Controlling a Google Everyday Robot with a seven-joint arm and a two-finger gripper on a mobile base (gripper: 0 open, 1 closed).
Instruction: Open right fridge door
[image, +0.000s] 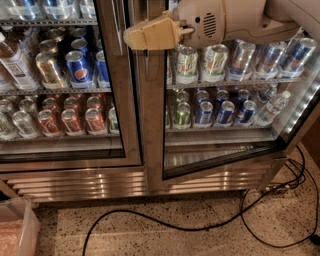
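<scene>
Past the black power cable (165, 227) on the speckled floor, I see the upright steel-framed glass right fridge door (154, 130) slightly ajar, its free left edge directly below my beige gripper (130, 37), jaws pressed together up high.

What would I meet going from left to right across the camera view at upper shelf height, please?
Clear bottle → Pepsi can → tool, high up in front of the centre door frames → right fridge door.
</scene>
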